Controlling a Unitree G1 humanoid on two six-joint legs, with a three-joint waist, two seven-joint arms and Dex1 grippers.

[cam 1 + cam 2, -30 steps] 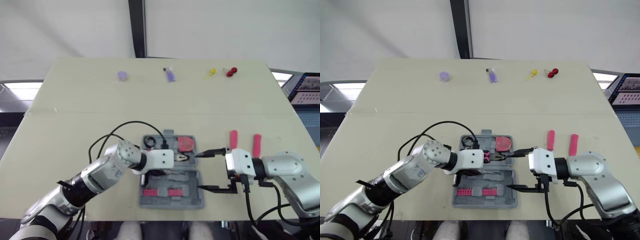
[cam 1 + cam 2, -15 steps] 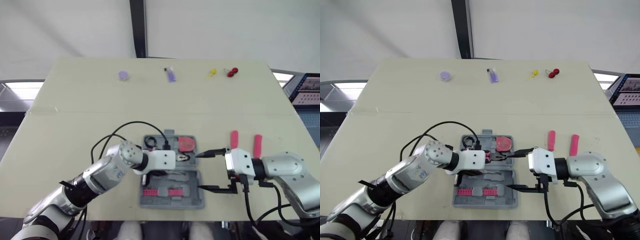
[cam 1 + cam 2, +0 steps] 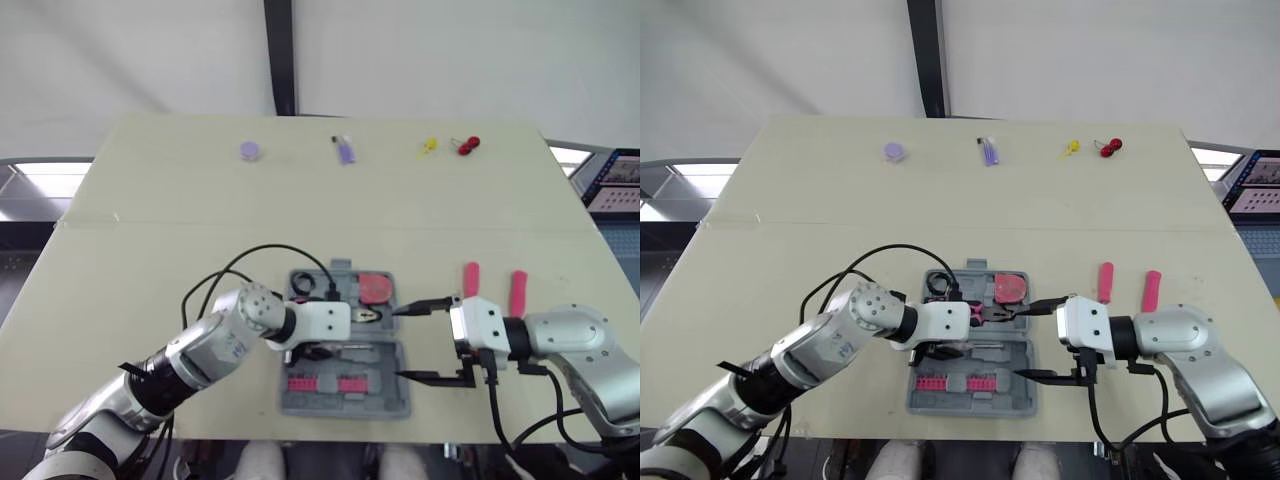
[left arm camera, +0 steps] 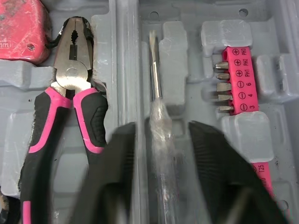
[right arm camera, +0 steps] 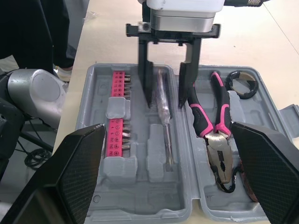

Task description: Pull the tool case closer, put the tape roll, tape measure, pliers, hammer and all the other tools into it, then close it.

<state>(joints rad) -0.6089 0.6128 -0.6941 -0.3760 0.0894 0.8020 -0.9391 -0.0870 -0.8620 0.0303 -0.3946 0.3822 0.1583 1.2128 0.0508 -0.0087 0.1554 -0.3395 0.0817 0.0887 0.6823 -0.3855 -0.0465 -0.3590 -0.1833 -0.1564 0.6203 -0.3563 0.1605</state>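
Your left gripper (image 5: 164, 100) is spread astride the screwdriver (image 4: 156, 79), whose handle end is cut off. The tool case (image 3: 388, 402) lies near the table (image 3: 150, 220) front edge. Your right gripper (image 3: 396, 343) is spread, just beside the case's right edge.

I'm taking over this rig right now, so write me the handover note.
Left tool: open, down inside the tool case, fingers either side of the clear-handled screwdriver, not clamped on it.
Right tool: open, empty, at the case's right edge.
Done: the case sits open at the near table edge. Pliers, tape measure, tape roll, bit strip and screwdriver lie in it.
Left: two pink-handled items, which I cannot identify, lie on the table right of the case. Pack them, then close the lid.
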